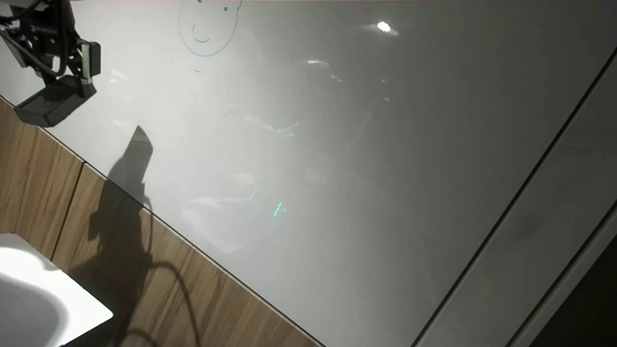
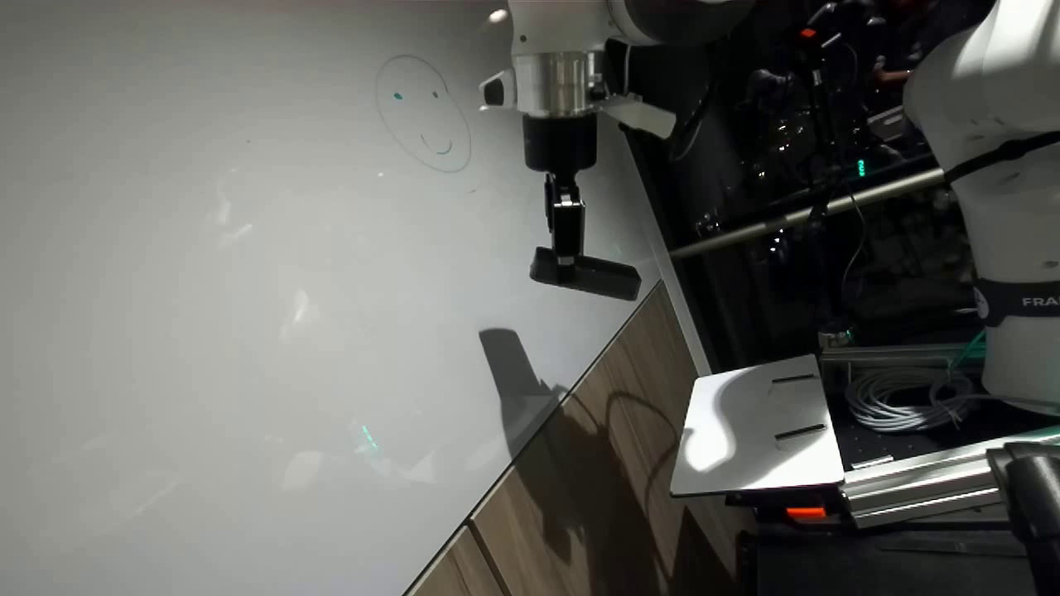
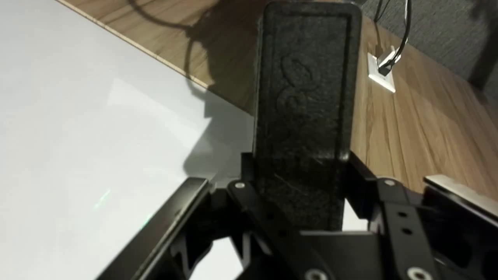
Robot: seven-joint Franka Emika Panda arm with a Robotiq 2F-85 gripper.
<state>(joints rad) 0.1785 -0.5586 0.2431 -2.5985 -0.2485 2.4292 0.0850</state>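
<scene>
My gripper (image 3: 301, 171) is shut on a dark rectangular block (image 3: 307, 77), which looks like a whiteboard eraser. The fingers press its two long sides in the wrist view. The gripper (image 2: 567, 240) and block (image 2: 609, 277) also show in an exterior view, with the block hanging tilted below the fingers. Its shadow falls apart from it on the whiteboard (image 2: 248, 331), so the block looks off the surface. A green smiley face (image 2: 435, 149) is drawn on the whiteboard, up and left of the gripper there. The block (image 1: 55, 103) is near the whiteboard's lower edge in an exterior view.
Wood panelling (image 1: 202, 279) runs below the whiteboard. A white plate (image 2: 758, 447) juts out by the robot's base (image 2: 1019, 290), with coiled cable (image 2: 903, 406) beside it. A wall outlet (image 3: 383, 74) with a plugged cord sits in the panelling. Dark glass is behind the arm.
</scene>
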